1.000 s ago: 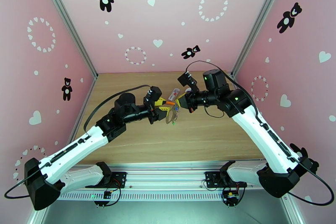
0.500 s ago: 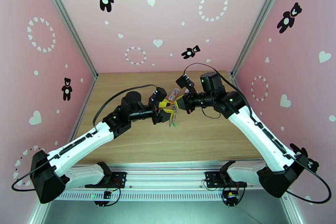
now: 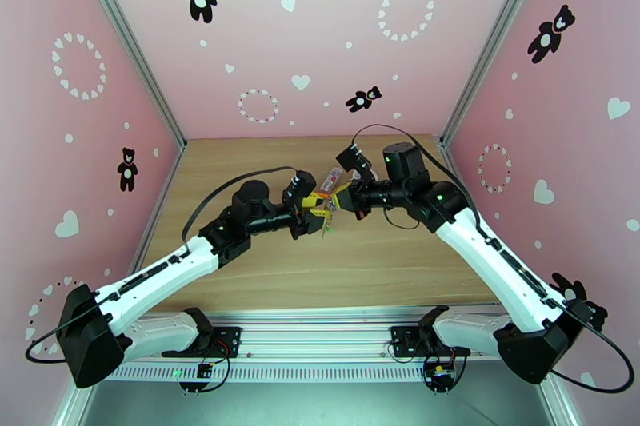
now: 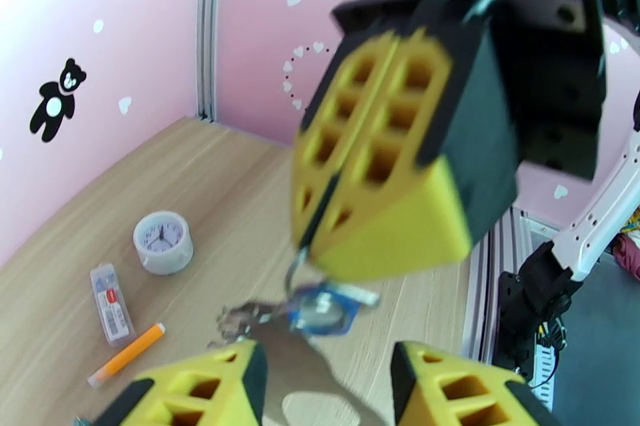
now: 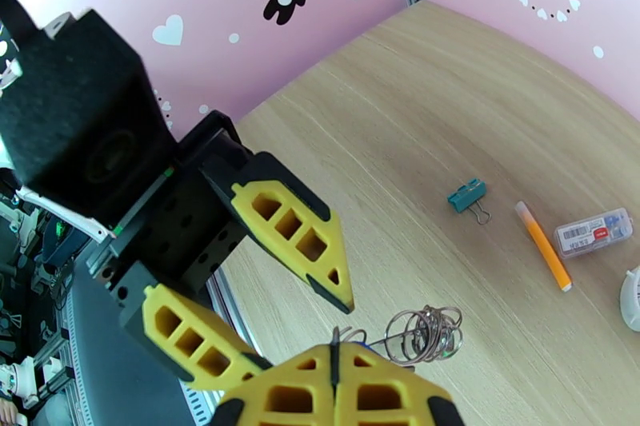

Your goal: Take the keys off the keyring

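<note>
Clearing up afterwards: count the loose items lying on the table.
4: a small white clock, a clear case beside it, an orange pen beside the case, and a teal binder clip on the pen's other side. The arms may hide others.

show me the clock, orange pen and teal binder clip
clock (image 4: pixel 161 234), left wrist view, on its white dial
orange pen (image 5: pixel 544 247), right wrist view, mid barrel
teal binder clip (image 5: pixel 466 195), right wrist view, on its teal body

The keyring (image 4: pixel 240 322), a tangle of dull metal rings, hangs in the air at lower centre, carrying a blue-headed key (image 4: pixel 324 314) lying roughly level.
</note>
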Controlling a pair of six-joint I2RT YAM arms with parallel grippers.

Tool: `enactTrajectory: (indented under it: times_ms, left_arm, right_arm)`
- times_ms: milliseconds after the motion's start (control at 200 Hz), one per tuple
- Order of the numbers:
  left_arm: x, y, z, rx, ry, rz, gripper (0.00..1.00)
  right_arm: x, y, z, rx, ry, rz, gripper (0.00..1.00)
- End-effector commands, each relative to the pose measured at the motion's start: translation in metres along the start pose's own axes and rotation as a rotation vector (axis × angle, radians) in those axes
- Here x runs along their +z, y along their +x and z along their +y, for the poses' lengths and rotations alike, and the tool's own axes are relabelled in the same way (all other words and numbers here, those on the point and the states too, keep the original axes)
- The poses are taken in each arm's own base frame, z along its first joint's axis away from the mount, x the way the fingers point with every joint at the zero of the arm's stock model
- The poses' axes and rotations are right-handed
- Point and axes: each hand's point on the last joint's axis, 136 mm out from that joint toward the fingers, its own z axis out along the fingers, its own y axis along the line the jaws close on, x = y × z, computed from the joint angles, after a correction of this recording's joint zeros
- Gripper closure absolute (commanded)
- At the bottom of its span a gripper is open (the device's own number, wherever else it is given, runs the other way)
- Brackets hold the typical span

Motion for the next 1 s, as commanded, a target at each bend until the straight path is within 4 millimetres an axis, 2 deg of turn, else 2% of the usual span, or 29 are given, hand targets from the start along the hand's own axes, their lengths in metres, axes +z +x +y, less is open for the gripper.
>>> enactTrajectory:
  times_ms: [0, 290, 626, 866, 996]
  left_arm:
    - [-0.013, -0.011, -0.004, 0.074, -0.023, -0.029, 0.56]
    - [-0.01, -0.015, -0.009, 0.105, 0.021, -0.017, 0.62]
    - [-0.004, -0.019, -0.017, 0.141, 0.082, -0.035, 0.7]
    - [-0.002, -0.026, -0.012, 0.155, 0.059, -0.065, 0.79]
    - [-0.001, -0.028, -0.011, 0.165, 0.054, -0.076, 0.79]
  right_arm:
    - [-0.007, -0.006, 0.015, -0.104, -0.047, -0.041, 1.0]
    - [-0.012, 0.0, 0.03, -0.24, -0.124, -0.031, 1.0]
    - [-0.009, -0.001, 0.032, -0.271, -0.152, -0.031, 1.0]
    - [-0.007, 0.001, 0.034, -0.275, -0.18, -0.021, 1.0]
    - [-0.007, 0.001, 0.035, -0.279, -0.187, -0.017, 1.0]
